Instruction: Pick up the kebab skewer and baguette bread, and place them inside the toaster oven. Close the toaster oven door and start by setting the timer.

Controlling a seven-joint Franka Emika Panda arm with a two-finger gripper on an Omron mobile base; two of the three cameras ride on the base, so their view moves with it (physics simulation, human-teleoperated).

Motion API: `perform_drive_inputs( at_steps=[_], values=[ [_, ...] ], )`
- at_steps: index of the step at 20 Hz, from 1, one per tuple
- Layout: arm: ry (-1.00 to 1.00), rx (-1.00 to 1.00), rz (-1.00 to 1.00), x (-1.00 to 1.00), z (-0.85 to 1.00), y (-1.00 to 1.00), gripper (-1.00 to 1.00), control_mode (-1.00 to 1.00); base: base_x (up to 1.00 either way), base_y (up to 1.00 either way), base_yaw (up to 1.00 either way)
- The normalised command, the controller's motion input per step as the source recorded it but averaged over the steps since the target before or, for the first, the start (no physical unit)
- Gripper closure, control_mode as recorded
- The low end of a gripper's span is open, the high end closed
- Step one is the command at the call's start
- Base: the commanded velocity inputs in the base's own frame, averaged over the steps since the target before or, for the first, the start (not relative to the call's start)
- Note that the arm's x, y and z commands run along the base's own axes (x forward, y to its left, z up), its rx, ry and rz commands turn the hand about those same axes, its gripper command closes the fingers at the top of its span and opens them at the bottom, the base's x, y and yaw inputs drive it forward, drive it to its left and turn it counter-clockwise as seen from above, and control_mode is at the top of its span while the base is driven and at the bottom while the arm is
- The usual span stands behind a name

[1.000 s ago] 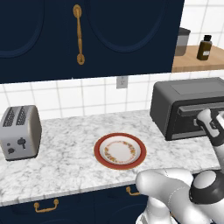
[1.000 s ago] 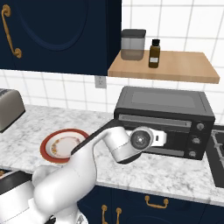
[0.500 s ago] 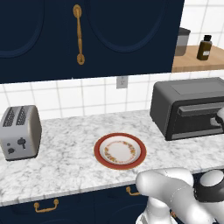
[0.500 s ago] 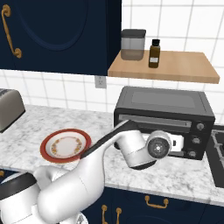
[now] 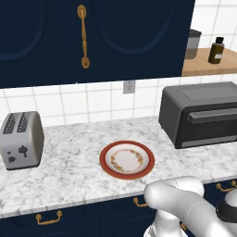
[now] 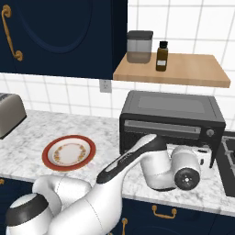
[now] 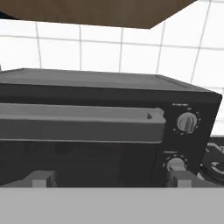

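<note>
With the gripper (image 7: 107,178) spread wide and empty before the shut toaster oven (image 6: 172,120) on the counter, its small, stiff, probably slippery timer knob (image 7: 188,123) should be pinched across its ridge.

Plate (image 5: 127,160) between toaster (image 5: 21,140) and toaster oven (image 5: 200,114)

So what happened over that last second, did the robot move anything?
The claw swung rightward and a little lower across the front of the toaster oven, toward its knobs. The claw stayed open, holding nothing. The toaster oven door stayed shut and the plate stayed put, empty.
</note>
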Motion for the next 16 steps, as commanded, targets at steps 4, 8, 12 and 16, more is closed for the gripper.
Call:
perform_drive_inputs(
  at_steps=[4, 8, 12, 16],
  values=[
    [-0.22, 0.00, 0.01, -0.25, 0.21, -0.53, -1.00, -1.00, 0.00, 0.00, 0.00],
    [-0.22, 0.00, 0.05, -0.11, 0.17, -0.63, -1.00, -1.00, 0.00, 0.00, 0.00],
    [-0.21, 0.00, 0.08, 0.01, 0.01, -0.45, -1.00, -1.00, 0.00, 0.00, 0.00],
    [-0.20, 0.00, 0.04, 0.01, 0.02, -0.27, -1.00, -1.00, 0.00, 0.00, 0.00]
  ],
)
